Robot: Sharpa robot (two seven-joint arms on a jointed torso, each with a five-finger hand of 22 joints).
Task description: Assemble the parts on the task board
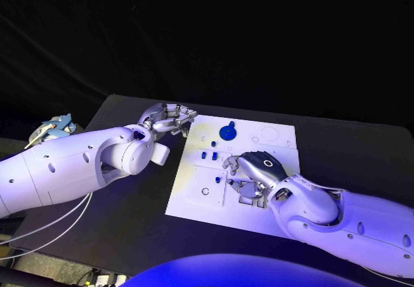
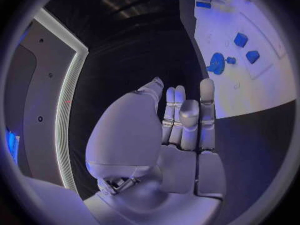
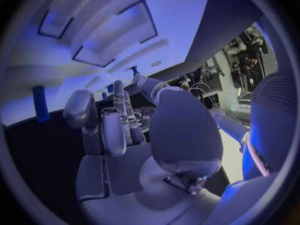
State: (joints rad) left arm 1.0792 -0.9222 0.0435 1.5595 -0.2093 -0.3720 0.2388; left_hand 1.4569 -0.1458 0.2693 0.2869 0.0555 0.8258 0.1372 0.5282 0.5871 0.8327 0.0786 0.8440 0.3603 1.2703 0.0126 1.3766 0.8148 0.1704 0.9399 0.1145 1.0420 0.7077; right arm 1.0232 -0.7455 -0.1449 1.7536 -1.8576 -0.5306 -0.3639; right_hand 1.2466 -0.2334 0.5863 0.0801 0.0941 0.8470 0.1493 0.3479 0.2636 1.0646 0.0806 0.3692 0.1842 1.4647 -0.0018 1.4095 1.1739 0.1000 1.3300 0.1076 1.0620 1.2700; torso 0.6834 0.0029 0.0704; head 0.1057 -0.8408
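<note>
Board [image 1: 274,156] of white plate lies in the middle of the black table [image 1: 362,149], its long edges running away from the robot; a round blue part [image 1: 228,131] sits near its far edge, and two small blue parts [image 1: 210,155] stand side by side just nearer, towards the board's left edge; in the left wrist view the round part [image 2: 217,63] and two blue blocks [image 2: 245,48] show on the white surface beyond the fingertips. The left hand [image 1: 169,121] hovers at the board's far left corner, over the table edge of the plate, fingers [image 2: 187,117] partly bent, one curled in more than the rest, and clasping nothing. The right hand [image 1: 253,173] is low over the middle of the board, back of the hand up, fingers curled downward towards the recessed area; whether they clamp anything cannot be told; in the right wrist view its fingers [image 3: 115,125] lie bent inward, with a small upright blue part [image 3: 40,103] standing apart from them.
</note>
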